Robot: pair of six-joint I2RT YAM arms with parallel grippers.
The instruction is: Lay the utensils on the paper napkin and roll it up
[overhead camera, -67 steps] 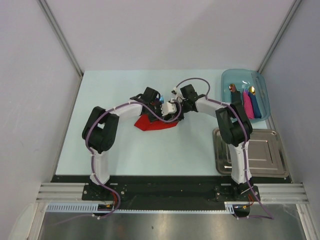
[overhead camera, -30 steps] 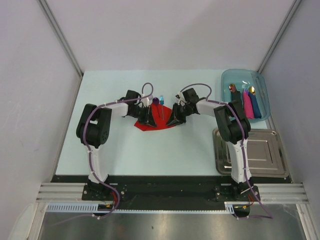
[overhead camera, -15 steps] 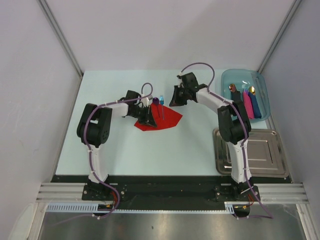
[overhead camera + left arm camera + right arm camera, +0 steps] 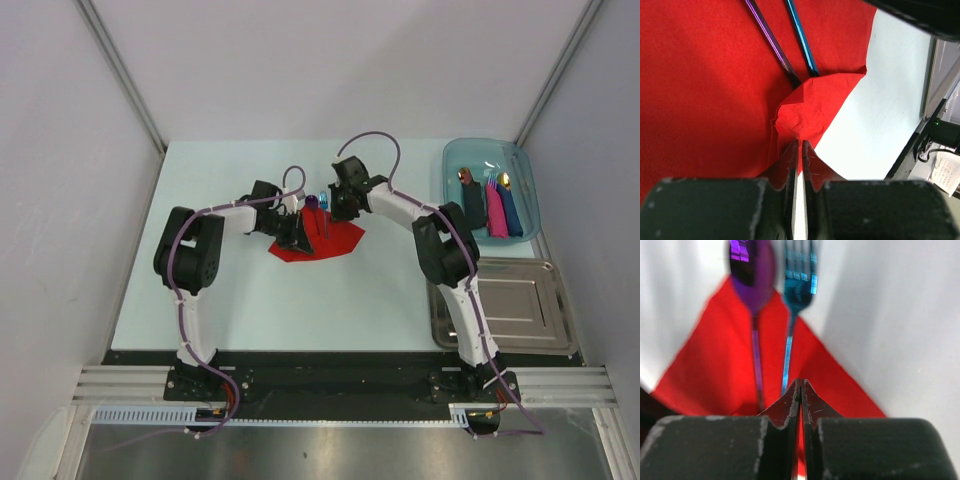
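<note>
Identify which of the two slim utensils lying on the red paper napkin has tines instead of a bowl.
The bright blue fork on the red paper napkin: its head has tines; the shiny purple spoon beside it has a rounded bowl.

I can read no text anywhere — the small white printed tag [image 4: 946,172] is too blurred.

napkin [image 4: 715,100]: solid bright red, plain as far as I can see
spoon [image 4: 751,270]: glossy purple bowl, handle going purple to dark on my feed
fork [image 4: 800,280]: metallic bright blue
table [image 4: 300,300]: pale mint
bin [image 4: 485,142]: see-through teal
rolls: pink roll [image 4: 495,212], navy roll [image 4: 511,212], black roll [image 4: 472,210]
tray [image 4: 520,310]: plain silver
left arm [image 4: 190,262], right arm [image 4: 447,258]: white shells, black joints, purple cables
</note>
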